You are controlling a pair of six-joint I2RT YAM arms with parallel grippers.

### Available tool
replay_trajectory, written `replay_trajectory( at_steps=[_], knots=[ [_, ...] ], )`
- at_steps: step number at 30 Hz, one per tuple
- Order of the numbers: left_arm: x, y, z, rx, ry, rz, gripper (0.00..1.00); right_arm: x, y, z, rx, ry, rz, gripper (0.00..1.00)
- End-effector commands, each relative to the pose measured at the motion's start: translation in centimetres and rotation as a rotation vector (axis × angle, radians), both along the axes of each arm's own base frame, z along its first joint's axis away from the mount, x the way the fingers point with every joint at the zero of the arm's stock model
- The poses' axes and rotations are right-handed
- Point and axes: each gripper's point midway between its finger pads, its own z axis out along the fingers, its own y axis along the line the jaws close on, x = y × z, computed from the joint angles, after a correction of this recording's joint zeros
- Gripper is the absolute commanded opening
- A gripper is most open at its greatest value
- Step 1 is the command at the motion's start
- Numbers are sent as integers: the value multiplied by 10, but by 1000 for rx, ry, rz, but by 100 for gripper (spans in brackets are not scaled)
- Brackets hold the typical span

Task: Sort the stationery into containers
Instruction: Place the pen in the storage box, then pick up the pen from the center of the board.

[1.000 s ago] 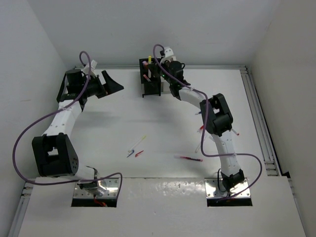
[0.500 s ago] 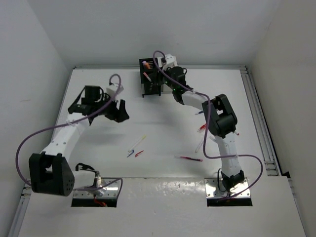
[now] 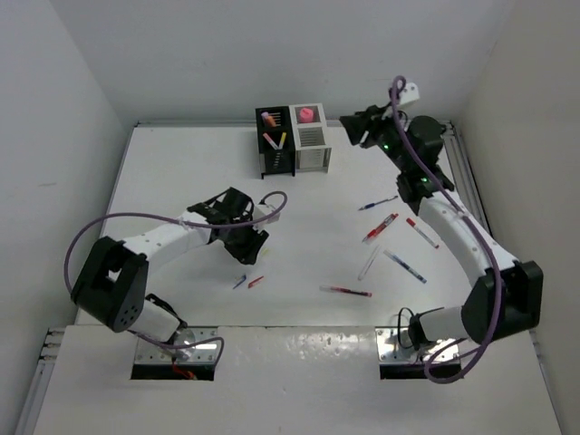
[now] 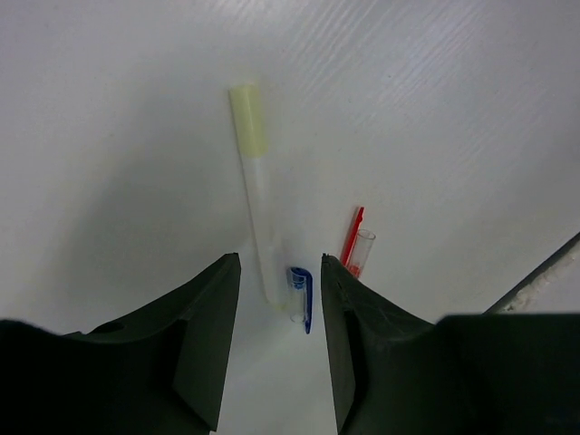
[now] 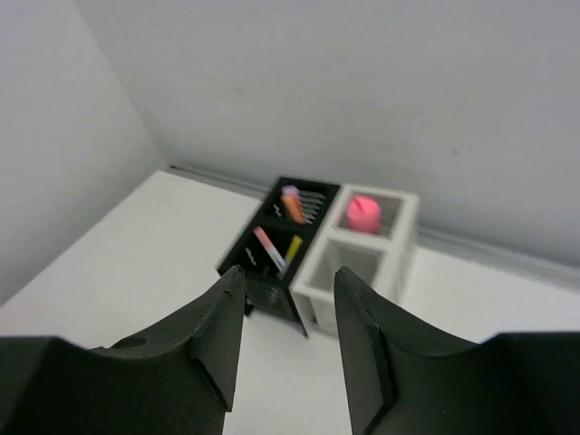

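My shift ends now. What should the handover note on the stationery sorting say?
Left gripper: open, low over a yellow-capped pen, a blue bit and a red bit, gripping nothing.
Right gripper: open, empty, raised at the far right.
Done: a few pens in the black holder, pink piece in the white holder.
To do: those three, plus six loose pens right of centre.

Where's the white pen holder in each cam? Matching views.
Top external: white pen holder at the far edge of the table, centre, joined to the right side of the black pen holder.
Left wrist: not in view.
Right wrist: centre of frame, again right of the black one.
Shared landmark: the pink piece in its far compartment.
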Motion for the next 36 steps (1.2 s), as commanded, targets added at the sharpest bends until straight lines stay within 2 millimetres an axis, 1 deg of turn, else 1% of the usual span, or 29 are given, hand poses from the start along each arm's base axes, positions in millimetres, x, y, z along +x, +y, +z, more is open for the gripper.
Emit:
replay_trajectory(
  at_steps=[1, 2, 3, 4, 5, 6, 7, 8, 9, 11, 13, 14, 17, 20, 21, 22, 24, 25, 26, 27, 28, 29, 30, 31, 32, 33, 34, 35, 36],
  knots=[
    [10, -9, 1, 55, -43, 26, 47, -21, -32, -53, -34, 165, -40, 43],
    [11, -8, -2, 73, -44, 31, 47, -26, -39, -64, -25, 195, -58, 43],
    [12, -8, -6, 90, -46, 34, 47, -26, -55, -65, -6, 202, -96, 43],
    [13, -7, -12, 112, -39, 40, 46, -34, -59, -58, 10, 187, -101, 42],
    [15, -5, -14, 133, -44, 51, 46, -37, -63, -59, 23, 187, -108, 42],
    [14, -3, -20, 154, -27, 55, 44, -41, -69, -71, 21, 206, -119, 42],
    [15, -3, -21, 163, -22, 58, 42, -47, -71, -67, 24, 191, -121, 41],
    [16, -3, -23, 176, -23, 65, 40, -50, -71, -68, 16, 187, -118, 41],
    [14, -2, -31, 200, -2, 64, 39, -52, -73, -75, 8, 196, -118, 41],
    [16, -2, -36, 232, 6, 70, 36, -56, -73, -79, -12, 195, -115, 41],
    [15, -3, -46, 257, 35, 77, 33, -57, -72, -80, -20, 196, -110, 40],
    [13, -2, -54, 271, 56, 78, 29, -58, -71, -81, -22, 202, -109, 40],
    [13, -6, -63, 287, 64, 75, 20, -59, -71, -80, -28, 197, -109, 39],
    [25, -8, -66, 307, 9, 91, 13, -61, -68, -83, -50, 197, -93, 39],
    [34, -10, -61, 293, -9, 104, 11, -62, -67, -83, -53, 197, -87, 39],
    [42, -14, -56, 268, -23, 114, 5, -63, -67, -83, -54, 195, -84, 38],
    [70, -30, -28, 151, -87, 138, 0, -65, -59, -85, -56, 200, -50, 38],
    [83, -35, -11, 44, -80, 193, 0, -65, -56, -84, -52, 201, -38, 38],
    [93, -41, 16, -51, -119, 202, 0, -67, -49, -80, -46, 195, -2, 42],
    [108, -50, 44, -199, -139, 219, 0, -67, -42, -76, -26, 205, 24, 45],
    [114, -56, 65, -284, -165, 217, 0, -68, -36, -74, -13, 214, 56, 50],
    [123, -62, 102, -397, -245, 203, 0, -69, -28, -73, 1, 227, 91, 54],
    [127, -63, 120, -463, -264, 209, 0, -72, -17, -76, 19, 255, 155, 59],
    [121, -73, 141, -562, -240, 188, 0, -76, -3, -67, 55, 264, 201, 61],
    [120, -79, 165, -639, -272, 160, 0, -78, 6, -65, 75, 279, 233, 62],
    [113, -85, 179, -713, -229, 156, 0, -79, 16, -67, 116, 316, 273, 63],
    [110, -88, 192, -760, -228, 143, 0, -83, 29, -62, 134, 324, 313, 63],
    [110, -93, 207, -822, -253, 119, 0, -84, 37, -60, 153, 337, 344, 63],
    [101, -98, 215, -881, -191, 106, 0, -84, 48, -65, 178, 383, 387, 64]
  ],
)
